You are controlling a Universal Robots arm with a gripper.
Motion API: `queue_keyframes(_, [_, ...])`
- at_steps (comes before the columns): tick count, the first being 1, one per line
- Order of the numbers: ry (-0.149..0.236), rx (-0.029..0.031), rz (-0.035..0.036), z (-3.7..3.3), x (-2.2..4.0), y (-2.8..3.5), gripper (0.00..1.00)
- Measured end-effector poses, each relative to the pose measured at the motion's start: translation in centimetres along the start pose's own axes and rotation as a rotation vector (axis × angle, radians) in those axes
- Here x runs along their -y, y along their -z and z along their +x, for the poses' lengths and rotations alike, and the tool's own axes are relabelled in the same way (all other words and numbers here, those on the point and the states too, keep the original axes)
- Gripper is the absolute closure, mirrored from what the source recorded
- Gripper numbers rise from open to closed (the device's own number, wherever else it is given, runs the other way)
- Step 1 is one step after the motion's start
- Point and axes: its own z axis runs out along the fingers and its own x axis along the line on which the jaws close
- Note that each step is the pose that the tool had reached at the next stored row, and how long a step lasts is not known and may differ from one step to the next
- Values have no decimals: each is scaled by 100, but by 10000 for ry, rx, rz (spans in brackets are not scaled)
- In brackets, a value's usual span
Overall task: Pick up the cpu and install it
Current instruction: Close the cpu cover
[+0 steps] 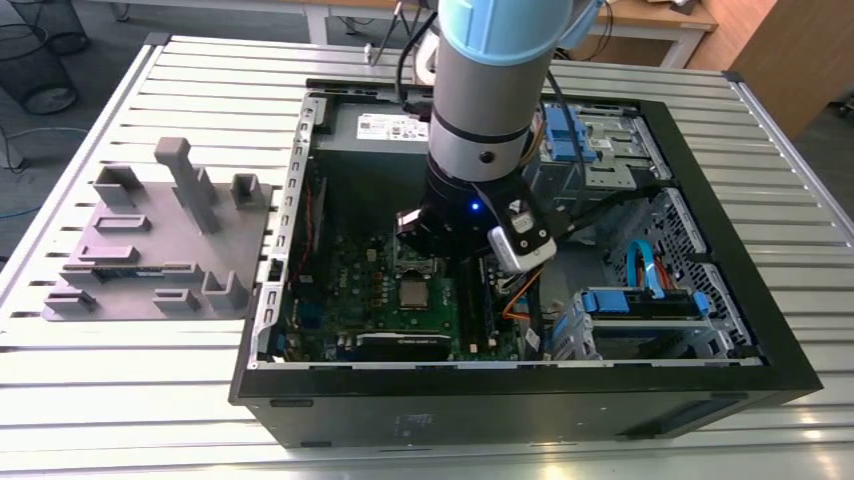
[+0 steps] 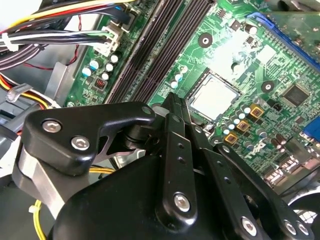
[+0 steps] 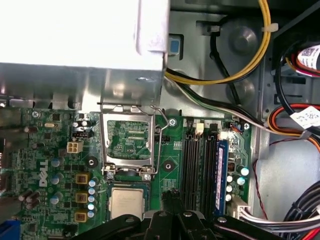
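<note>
The cpu (image 3: 127,204) is a small silver square lying flat in the motherboard socket, whose hinged metal frame (image 3: 128,140) stands flipped open beside it. The exterior view has the cpu (image 1: 416,293) inside the open computer case (image 1: 747,330), just below my gripper (image 1: 435,248). In both wrist views my black gripper (image 3: 172,194) hovers above the board between the socket and the memory slots (image 3: 196,160), a little off the cpu (image 2: 214,96). The fingertips (image 2: 173,102) are pressed together with nothing between them.
A grey moulded fixture tray (image 1: 154,240) lies on the slatted table at the exterior view's left. Inside the case are the power supply box (image 3: 75,35), bundled cables (image 3: 240,65), a memory stick (image 3: 222,170) in its slot and blue drive bays (image 1: 641,300).
</note>
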Motion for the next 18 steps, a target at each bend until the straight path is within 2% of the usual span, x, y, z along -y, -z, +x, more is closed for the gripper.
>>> queue_keyframes(7, [480,3,-9,-22,1,-9,89])
queue_keyframes(18, [513,4,-21,-41,-16,-10,89])
